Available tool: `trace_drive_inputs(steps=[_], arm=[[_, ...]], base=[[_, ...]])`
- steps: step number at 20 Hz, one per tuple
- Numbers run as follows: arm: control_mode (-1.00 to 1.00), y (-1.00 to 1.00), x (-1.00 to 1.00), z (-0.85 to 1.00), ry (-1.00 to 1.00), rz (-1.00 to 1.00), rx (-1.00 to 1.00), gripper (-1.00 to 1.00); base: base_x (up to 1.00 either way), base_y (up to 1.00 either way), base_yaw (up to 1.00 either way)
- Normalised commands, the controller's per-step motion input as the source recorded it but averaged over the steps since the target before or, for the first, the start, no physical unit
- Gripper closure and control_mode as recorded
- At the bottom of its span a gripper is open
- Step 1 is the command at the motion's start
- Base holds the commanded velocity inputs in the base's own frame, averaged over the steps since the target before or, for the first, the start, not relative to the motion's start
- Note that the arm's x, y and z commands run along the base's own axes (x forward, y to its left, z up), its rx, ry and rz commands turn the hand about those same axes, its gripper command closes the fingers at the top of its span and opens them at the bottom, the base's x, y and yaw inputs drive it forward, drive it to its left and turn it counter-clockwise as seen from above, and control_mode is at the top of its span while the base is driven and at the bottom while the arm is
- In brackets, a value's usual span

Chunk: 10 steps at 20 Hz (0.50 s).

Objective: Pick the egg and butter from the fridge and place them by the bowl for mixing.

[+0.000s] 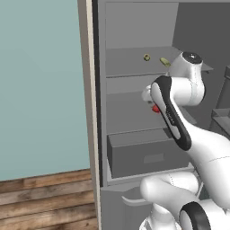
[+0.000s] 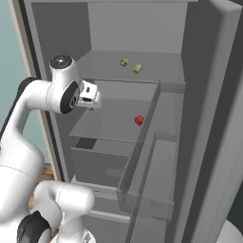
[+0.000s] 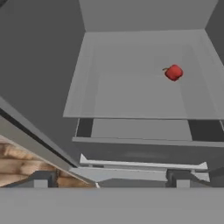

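Grey shelves of the open fridge (image 2: pixel 133 118) face you. Two small yellowish items (image 2: pixel 130 65), which you may take for the egg and butter, lie on the upper shelf; a red item (image 3: pixel 173 72) sits on the middle one. Nothing is picked yet. Your gripper (image 3: pixel 111 178) hangs spread wide and empty, outside the shelves.
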Motion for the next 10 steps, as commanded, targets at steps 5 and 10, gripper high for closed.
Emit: trace_drive_inputs(steps=[5, 10], arm=[[-1.0, -0.28, 0.0, 0.5, 0.0, -0.04, 0.01, -1.0], [-1.0, -0.36, 0.0, 0.56, 0.0, -0.08, 0.05, -1.0]], base=[[0.0, 0.0, 0.0], [0.0, 0.0, 0.0]])
